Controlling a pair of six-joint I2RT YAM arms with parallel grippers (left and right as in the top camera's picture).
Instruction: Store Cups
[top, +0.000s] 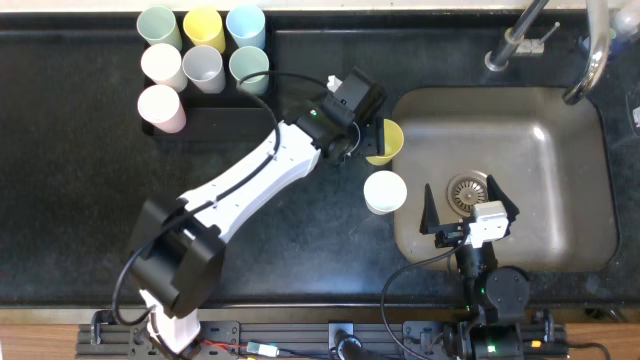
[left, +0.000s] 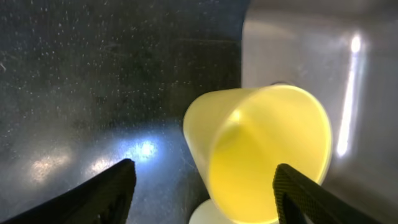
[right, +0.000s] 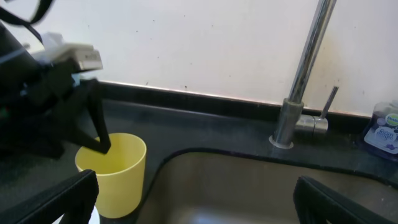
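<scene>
A yellow cup (top: 387, 141) stands on the dark counter at the sink's left rim, and it tilts in the left wrist view (left: 267, 155). My left gripper (top: 370, 135) (left: 202, 193) is open over it. One finger (right: 99, 134) dips inside the yellow cup (right: 115, 171), the other stays outside its wall. A white cup (top: 385, 191) (left: 208, 216) stands just in front of the yellow one. My right gripper (top: 465, 195) (right: 196, 205) is held level and open above the sink with nothing between its fingers.
Several pastel cups (top: 203, 62) are grouped on a black mat at the counter's back left. The steel sink (top: 545, 140) lies at the right with its drain (top: 467, 190). A faucet (top: 520, 35) (right: 305, 81) and a soap bottle (right: 382, 134) stand behind it.
</scene>
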